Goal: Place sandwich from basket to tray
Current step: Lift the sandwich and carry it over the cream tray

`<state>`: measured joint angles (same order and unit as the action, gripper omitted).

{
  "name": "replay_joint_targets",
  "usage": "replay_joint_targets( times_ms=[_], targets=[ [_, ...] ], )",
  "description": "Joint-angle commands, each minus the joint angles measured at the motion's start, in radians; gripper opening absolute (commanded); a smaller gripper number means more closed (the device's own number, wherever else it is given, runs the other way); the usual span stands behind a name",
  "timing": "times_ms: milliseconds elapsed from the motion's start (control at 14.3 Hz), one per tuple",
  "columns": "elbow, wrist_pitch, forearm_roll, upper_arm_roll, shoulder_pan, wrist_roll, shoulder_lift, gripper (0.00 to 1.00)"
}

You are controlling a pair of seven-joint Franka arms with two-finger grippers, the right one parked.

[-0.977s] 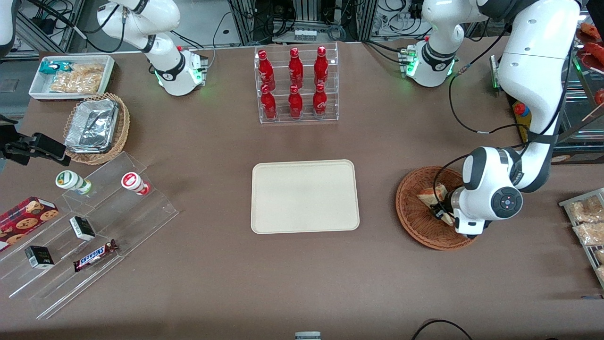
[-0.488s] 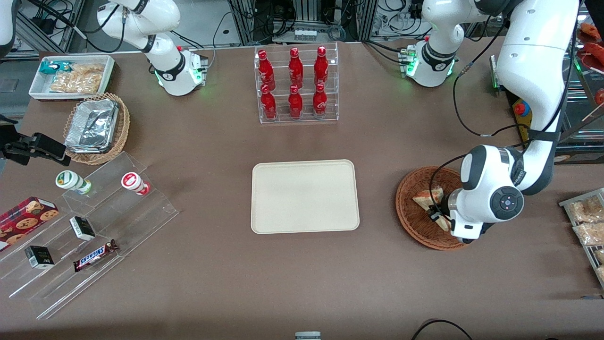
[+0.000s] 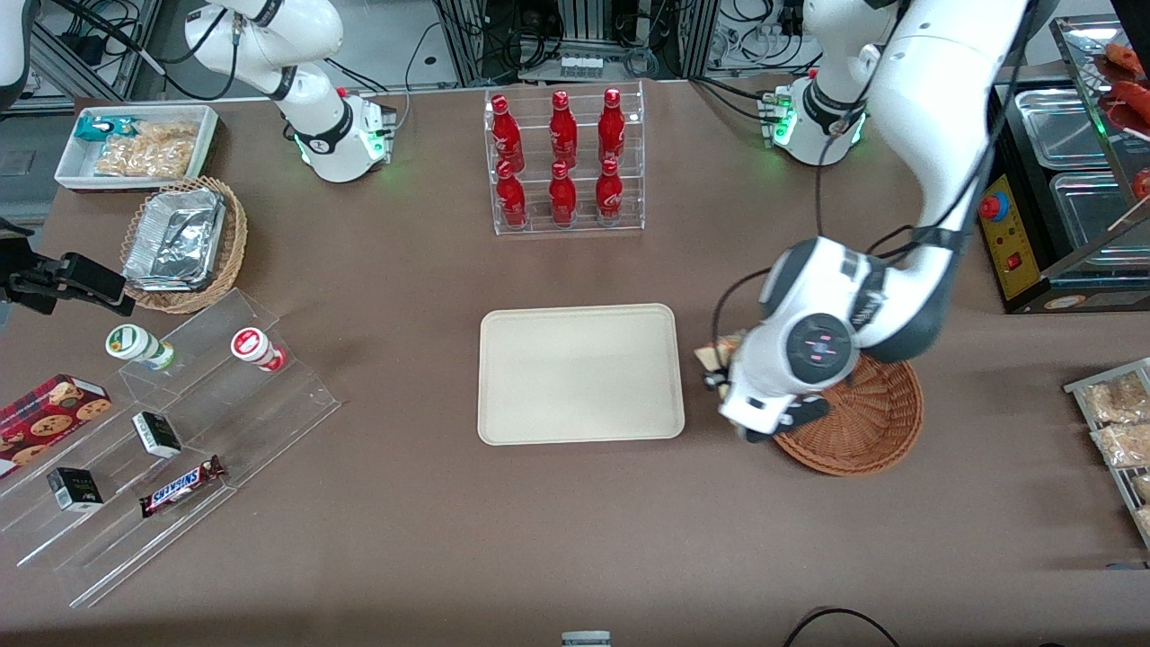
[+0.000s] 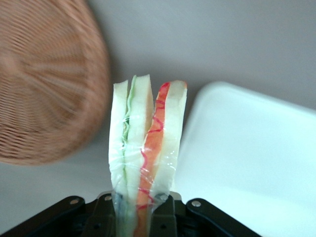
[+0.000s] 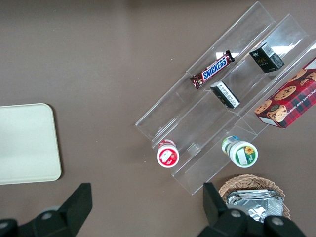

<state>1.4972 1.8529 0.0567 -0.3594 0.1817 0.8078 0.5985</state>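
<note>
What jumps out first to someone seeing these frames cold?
The gripper, shut on the sandwich, hangs in the air between the basket and the tray, which has nothing on it. Next comes the clear rack of red bottles, farther from the front camera than the tray.

We see the gripper [image 3: 719, 377] holding the sandwich [image 4: 146, 153] clamped between its fingers, above the strip of table [image 3: 575, 530] between the basket [image 3: 867, 422] and the tray [image 3: 579, 373]. We find the basket just beside the tray, toward the working arm's end of the table. We note the bottle rack [image 3: 564, 162] farther from the front camera than the tray.
</note>
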Motion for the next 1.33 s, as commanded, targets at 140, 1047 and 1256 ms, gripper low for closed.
replay_joint_targets(
  times_ms=[140,1047,1256],
  targets=[
    [-0.127,0.116,-0.004,-0.053,0.165,0.019,0.185,0.18],
    [-0.23,0.15,0.145,-0.038,0.278,0.071,0.285,1.0],
    [-0.256,0.143,0.225,-0.017,0.263,0.09,0.245,1.0]
  ],
)
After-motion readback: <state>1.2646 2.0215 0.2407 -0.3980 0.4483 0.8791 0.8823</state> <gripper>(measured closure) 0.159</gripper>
